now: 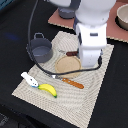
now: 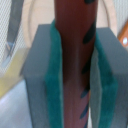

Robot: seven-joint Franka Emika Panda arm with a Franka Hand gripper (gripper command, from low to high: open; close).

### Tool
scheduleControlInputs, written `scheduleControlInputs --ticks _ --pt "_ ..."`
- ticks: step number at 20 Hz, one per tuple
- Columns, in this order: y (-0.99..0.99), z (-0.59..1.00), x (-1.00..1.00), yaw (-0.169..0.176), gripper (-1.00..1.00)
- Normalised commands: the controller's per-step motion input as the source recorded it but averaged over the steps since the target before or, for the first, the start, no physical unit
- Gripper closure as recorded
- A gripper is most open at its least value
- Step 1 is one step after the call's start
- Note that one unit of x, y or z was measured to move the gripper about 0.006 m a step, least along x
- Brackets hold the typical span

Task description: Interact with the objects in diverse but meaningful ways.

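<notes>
**Dark brown bar clamped in the pincer above the tan plate**

Dark brown bar runs lengthwise between the two green-padded fingers of the pincer, which is closed onto it from both sides; the pads press against the bar's flanks with no gap showing. Black markings run down one edge of the bar. Behind it in the wrist view the pale rim of the round tan plate curves past, and a metal utensil lies blurred to one side.

In the exterior view the white Franka arm stands over the middle of the woven placemat and hides the pincer itself. The plate lies just beside the arm's lower end, and a short dark end of the bar shows at the plate's far edge, next to the arm.

A grey-blue handled pot sits at the mat's far corner on the exterior view's left. The yellow banana lies near the mat's near edge, with the white-and-blue tool just beside it toward the exterior view's left. An orange-handled knife rests between the plate and the banana. The mat lies on a dark counter; a reddish board at the far right carries a bowl.
</notes>
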Motion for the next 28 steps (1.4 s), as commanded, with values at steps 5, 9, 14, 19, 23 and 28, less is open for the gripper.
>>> scheduleControlInputs --ticks 5,9,14,19,23,28 --pt "0.09 0.2 -1.0 0.0 1.0" --pt "0.04 -0.04 -1.0 0.0 1.0" --pt "0.0 -0.3 -1.0 0.0 1.0" --pt "0.0 -0.34 -1.0 0.0 1.0" --pt "0.0 -0.22 -1.0 0.0 1.0" --pt "0.0 -0.19 -1.0 0.0 1.0"
